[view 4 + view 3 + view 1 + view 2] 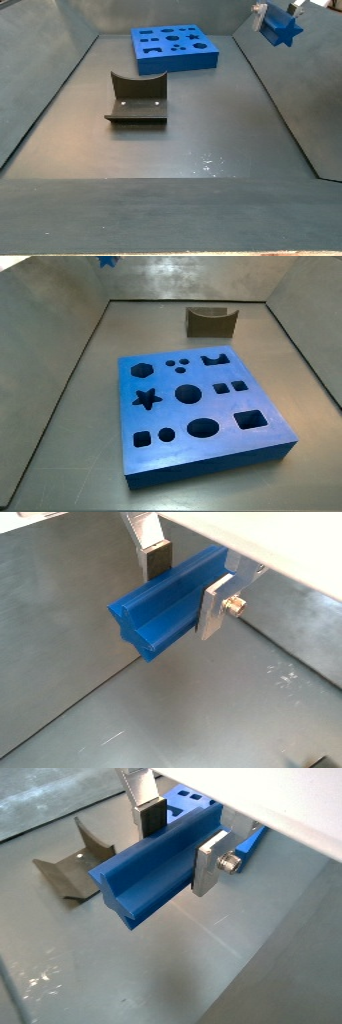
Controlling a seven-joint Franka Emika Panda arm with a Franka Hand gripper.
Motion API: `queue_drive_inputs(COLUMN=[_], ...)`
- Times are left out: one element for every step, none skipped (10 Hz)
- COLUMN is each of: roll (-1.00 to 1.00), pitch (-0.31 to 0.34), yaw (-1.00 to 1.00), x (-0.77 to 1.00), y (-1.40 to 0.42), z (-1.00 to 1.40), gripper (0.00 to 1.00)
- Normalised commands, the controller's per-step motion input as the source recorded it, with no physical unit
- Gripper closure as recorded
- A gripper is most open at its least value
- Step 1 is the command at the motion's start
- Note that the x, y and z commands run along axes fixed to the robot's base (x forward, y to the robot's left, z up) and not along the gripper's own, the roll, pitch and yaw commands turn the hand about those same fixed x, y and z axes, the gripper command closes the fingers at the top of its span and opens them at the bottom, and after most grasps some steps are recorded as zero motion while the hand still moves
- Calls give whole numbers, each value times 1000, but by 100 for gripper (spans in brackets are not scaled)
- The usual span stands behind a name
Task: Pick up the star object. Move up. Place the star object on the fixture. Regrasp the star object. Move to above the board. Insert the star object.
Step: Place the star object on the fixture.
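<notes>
The blue star object [160,612] is a long bar with a star cross-section. It is clamped between the flat silver fingers of my gripper [185,587], and it shows the same way in both wrist views [134,883]. In both side views the star object hangs high above the floor, at the frame edge [107,261] [281,25]. The gripper [181,843] is off to the side of the blue board [167,413], which has a star-shaped hole [147,399]. The dark fixture [138,100] stands empty on the floor.
The board [174,55] has several holes of other shapes. Grey walls enclose the dark floor [174,150]. The fixture [74,868] and the board's corner [187,803] lie below the gripper in a wrist view.
</notes>
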Motion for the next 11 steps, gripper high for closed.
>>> queue_drive_inputs(roll=[-74, -59, -38, -32, -30, -30, -34, -38, -47, -54, -60], pitch=[244, 220, 182, 158, 151, 143, 141, 144, 151, 155, 148], yaw=[-155, -114, -71, -55, -47, -40, -40, -40, -41, -45, -47], x=[1000, 1000, 1000, 1000, 1000, 1000, 1000, 1000, 1000, 1000, 1000], y=[414, 371, 322, 305, 282, 252, 236, 223, 195, 171, 143], z=[90, 84, 72, 66, 60, 56, 50, 46, 42, 39, 31], gripper=[100, 100, 100, 100, 100, 100, 100, 100, 100, 100, 100])
